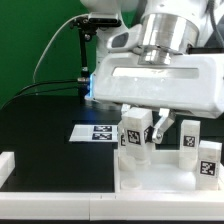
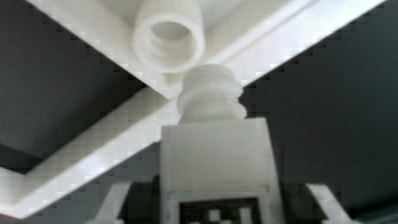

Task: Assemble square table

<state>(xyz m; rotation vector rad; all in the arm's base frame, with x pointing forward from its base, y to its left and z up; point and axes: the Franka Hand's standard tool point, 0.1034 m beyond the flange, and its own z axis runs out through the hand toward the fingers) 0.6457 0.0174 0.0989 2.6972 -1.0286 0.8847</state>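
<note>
The black table (image 1: 45,120) fills the scene in the exterior view, and the square table's white top (image 1: 165,180) lies on it at the near edge toward the exterior view's right, raised rim up. The arm hangs over that tray. Its gripper (image 1: 146,128) is clamped on a tagged leg (image 1: 135,135) — fingers pressed to either side of the block, jaws at a middling width. The wrist view shows the same leg (image 2: 217,150) held upright between the fingers (image 2: 118,200), its threaded tip just short of a round socket (image 2: 173,40) in a corner of the top; contact cannot be told. Two more legs (image 1: 188,138) and (image 1: 209,158) stand toward the tray's far right. The marker board (image 1: 92,133) lies flat on the table, near the tray's left side.
</note>
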